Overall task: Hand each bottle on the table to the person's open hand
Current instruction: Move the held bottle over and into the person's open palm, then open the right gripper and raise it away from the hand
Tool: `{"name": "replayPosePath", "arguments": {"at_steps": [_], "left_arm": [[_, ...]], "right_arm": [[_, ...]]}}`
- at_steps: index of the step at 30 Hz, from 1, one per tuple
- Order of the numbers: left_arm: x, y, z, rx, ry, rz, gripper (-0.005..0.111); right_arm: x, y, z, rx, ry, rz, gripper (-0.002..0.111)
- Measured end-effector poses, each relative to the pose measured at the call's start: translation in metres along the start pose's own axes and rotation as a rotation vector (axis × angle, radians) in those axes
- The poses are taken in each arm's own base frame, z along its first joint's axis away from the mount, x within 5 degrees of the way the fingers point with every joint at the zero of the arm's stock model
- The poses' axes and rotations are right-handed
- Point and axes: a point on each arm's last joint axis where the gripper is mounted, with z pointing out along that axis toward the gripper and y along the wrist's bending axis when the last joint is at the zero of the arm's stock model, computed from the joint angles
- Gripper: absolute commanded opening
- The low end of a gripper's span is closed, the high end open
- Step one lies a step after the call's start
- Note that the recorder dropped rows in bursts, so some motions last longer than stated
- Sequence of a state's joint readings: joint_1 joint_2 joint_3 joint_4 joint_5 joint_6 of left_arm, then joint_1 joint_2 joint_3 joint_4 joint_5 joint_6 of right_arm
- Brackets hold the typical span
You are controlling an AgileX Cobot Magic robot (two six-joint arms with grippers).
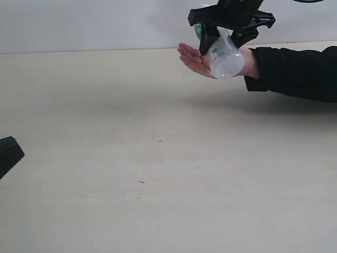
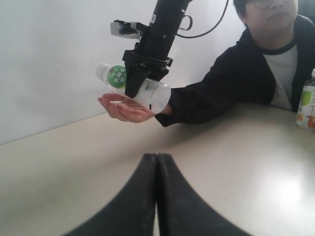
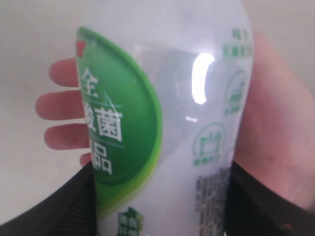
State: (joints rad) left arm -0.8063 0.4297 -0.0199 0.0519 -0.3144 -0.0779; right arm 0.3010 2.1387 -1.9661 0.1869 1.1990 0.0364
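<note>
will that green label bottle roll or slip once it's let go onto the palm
Likely light: the green-label bottle looks clear, no liquid visible. Held tilted sideways over the hand, its round body may roll off. Glossy plastic, so it could slip in the right gripper.

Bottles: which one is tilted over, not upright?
The clear bottle, held tilted by the right gripper over the hand; the other bottle stands upright beside the person.

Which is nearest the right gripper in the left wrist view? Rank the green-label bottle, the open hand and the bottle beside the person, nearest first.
1. Green-label bottle, clamped in the right gripper.
2. Open hand, just beneath that bottle.
3. Second bottle, standing well away beside the person.
</note>
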Motion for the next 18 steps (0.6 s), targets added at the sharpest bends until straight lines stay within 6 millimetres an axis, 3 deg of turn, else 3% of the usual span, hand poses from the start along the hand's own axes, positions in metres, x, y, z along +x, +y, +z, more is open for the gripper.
{"name": "replayPosePath", "arguments": {"at_steps": [3,6,13,18], "left_arm": [[0.0,0.0,0.0,0.0,0.0,0.0,0.002],[0.0,0.0,0.0,0.0,0.0,0.0,0.002],[0.0,0.0,0.0,0.0,0.0,0.0,0.002],[0.0,0.0,0.0,0.0,0.0,0.0,0.002]], "right_arm": [[-0.003,-0.001,0.003,0.003,-0.024,0.008,0.002],[-0.005,-0.001,0.005,0.004,-0.036,0.01,0.013],[-0.006,-0.002,0.012,0.005,-0.042,0.012,0.058],[-0.009,-0.002,0.012,0.004,-0.075,0.013,0.076]]}}
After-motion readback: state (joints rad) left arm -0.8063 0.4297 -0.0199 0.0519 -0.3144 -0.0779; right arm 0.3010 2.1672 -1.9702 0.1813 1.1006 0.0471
